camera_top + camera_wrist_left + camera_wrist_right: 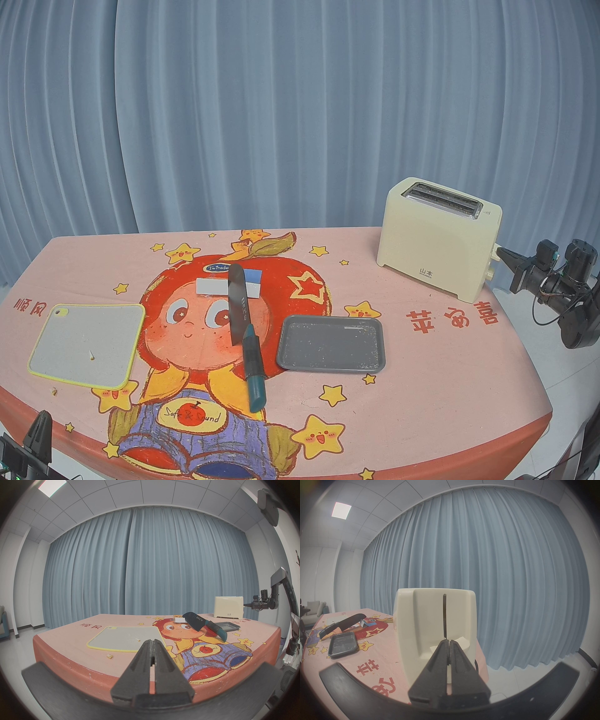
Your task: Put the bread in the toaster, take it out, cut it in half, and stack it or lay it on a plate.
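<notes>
Left gripper [152, 644], fingers pressed together and empty, hangs off the near-left edge of the table [437, 375], before the cutting board [86, 345]. The knife [245, 337] lies lengthwise away from the robot, teal handle nearest, blade propped on a white-and-blue block [211, 287]. A grey tray [331, 344] lies just beside it. The toaster [437, 244] stands far right, slots upward, their contents unclear. The right gripper [502, 254], fingers together, meets its end lever [463, 641].

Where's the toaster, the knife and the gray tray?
toaster [437, 250], head view, its cream front side
knife [239, 319], head view, its dark blade
gray tray [331, 344], head view, its bare floor
</notes>
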